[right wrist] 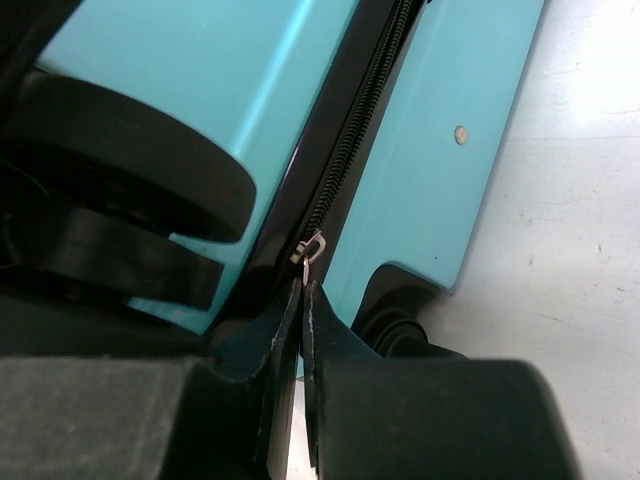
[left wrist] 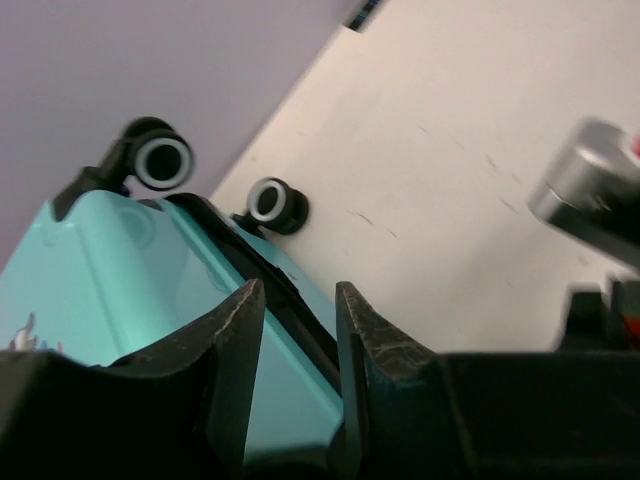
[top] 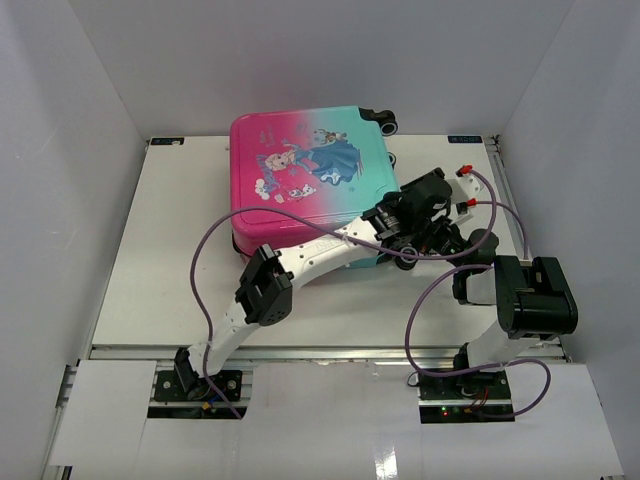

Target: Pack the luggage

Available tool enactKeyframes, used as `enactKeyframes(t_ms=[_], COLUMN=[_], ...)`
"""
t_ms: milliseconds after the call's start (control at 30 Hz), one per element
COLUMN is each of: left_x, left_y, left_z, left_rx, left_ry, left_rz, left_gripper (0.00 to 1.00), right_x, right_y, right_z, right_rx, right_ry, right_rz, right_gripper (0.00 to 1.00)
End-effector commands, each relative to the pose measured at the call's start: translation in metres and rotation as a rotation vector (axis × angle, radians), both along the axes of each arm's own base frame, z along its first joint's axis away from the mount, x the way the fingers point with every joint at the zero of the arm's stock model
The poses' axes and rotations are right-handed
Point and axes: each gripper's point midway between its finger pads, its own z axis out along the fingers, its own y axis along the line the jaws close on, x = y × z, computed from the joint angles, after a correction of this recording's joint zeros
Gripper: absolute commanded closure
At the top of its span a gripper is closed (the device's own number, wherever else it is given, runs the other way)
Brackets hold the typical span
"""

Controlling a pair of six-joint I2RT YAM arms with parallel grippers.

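Lying flat, lid down, toward the far middle of the white table (top: 150,280): the luggage (top: 300,170), pink on its left half and teal on its right, princess print facing up, black wheels (top: 387,122) at the far right corner. Crowded against its near right corner in the overhead view: the left arm (top: 300,262), stretched diagonally from its base across the near edge of the shell, and the right arm (top: 535,295), folded back toward the same spot, purple cables (top: 197,265) looping around both. From the left wrist: left gripper (left wrist: 298,320) with jaws spread, a clear gap between the two dark fingers (left wrist: 238,350), nothing pinched, only teal shell and the black zip seam (left wrist: 285,295) showing through the gap. Beyond, two white-ringed wheels, one up on the shell's corner, the other low by the tabletop. At that view's right edge, a silvery part (left wrist: 585,190) (too blurred to name). From the right wrist: right gripper (right wrist: 302,292) with jaws pressed together, tips set on the seam between the two teal shell halves, just under the small metal zipper pull (right wrist: 312,247). Touching the pull or very nearly so; impossible to tell whether any tab sits nipped between the tips. Above the pull, dark zipper teeth (right wrist: 365,110) running up and away along the seam.
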Motion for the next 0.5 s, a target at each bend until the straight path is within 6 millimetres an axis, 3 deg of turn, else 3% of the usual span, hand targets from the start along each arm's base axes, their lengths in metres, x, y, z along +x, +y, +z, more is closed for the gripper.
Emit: enactKeyframes(t_ms=[0, 100, 200, 333, 400, 467], left_x=[0.044, 0.052, 0.052, 0.040, 0.032, 0.011], left_y=[0.038, 0.042, 0.052, 0.056, 0.059, 0.057], left_z=[0.046, 0.041, 0.018, -0.043, -0.066, -0.096], left_rx=[-0.181, -0.281, -0.280, -0.189, -0.163, -0.086], left_ry=[-0.209, -0.133, -0.028, 0.192, 0.291, 0.420], left_rz=[0.348, 0.379, 0.394, 0.329, 0.311, 0.232], left_gripper=[0.56, 0.64, 0.76, 0.98, 1.00, 1.00], right_x=[-0.018, -0.016, -0.015, -0.013, -0.012, -0.011], right_y=[0.015, 0.013, 0.012, 0.017, 0.018, 0.020], right_z=[0.022, 0.018, 0.016, 0.013, 0.012, 0.010], right_rx=[-0.026, -0.046, -0.057, -0.068, -0.078, -0.099], right_ry=[-0.121, -0.109, -0.104, -0.095, -0.087, -0.082], right_rz=[0.104, 0.088, 0.082, 0.095, 0.095, 0.087], right_gripper=[0.92, 0.92, 0.92, 0.92, 0.92, 0.92])
